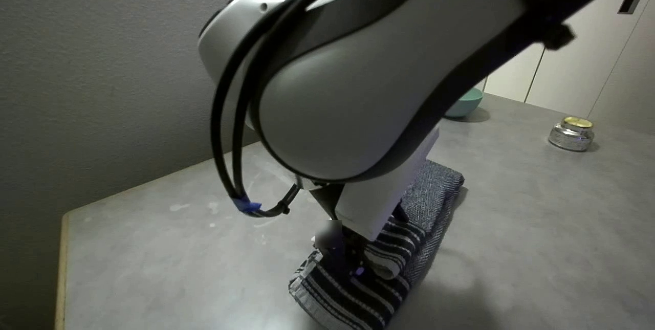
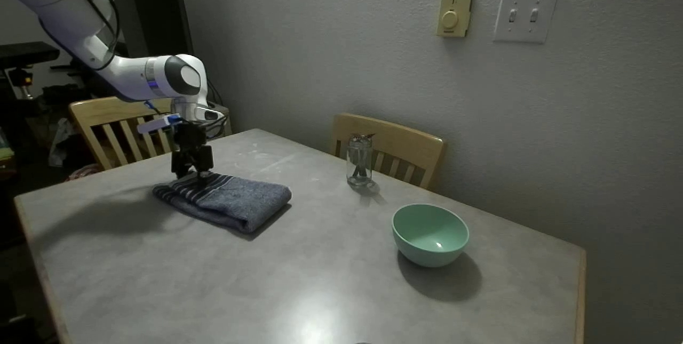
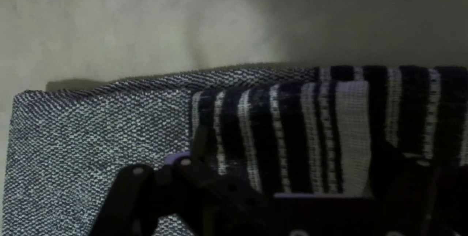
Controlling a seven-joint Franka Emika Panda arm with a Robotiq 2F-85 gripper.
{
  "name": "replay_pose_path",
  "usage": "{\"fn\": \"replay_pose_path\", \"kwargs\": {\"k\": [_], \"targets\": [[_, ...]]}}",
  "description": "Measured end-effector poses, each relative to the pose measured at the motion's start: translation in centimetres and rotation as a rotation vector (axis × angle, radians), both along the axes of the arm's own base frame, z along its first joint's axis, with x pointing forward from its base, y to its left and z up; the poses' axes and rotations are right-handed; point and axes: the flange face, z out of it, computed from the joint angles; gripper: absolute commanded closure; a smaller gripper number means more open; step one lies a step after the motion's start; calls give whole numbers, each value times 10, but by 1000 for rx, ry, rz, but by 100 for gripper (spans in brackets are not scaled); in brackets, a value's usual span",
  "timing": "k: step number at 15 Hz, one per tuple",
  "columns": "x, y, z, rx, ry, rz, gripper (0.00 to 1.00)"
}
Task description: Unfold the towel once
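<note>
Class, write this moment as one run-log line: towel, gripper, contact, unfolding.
towel: folded on table | gripper: open, over towel's striped end | contact: cannot tell | unfolding: not yet done

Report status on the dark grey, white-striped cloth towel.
Black claw open over striped end, contact unclear. Towel folded. Round mint-green bowl stands apart, likely no obstacle.

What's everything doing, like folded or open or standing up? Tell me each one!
Towel: folded over on itself
Gripper: open, over the towel
Green bowl: upright
Glass jar: upright, with something inside
Silver jar: upright
Wooden chairs: upright
Light switches: too small to tell
</note>
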Motion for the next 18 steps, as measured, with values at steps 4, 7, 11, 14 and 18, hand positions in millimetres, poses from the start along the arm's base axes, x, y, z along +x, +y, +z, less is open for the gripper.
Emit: {"fn": "replay_pose_path", "kwargs": {"k": [4,7,11,14,18], "targets": [[2,-1,5,-15,9,9,26],[3,-1,7,-19,17,17,47],[4,1,3,-12,23,35,76],[6,3,1,1,28,60,96],[15,21,1,98,-24,153,99]]}}
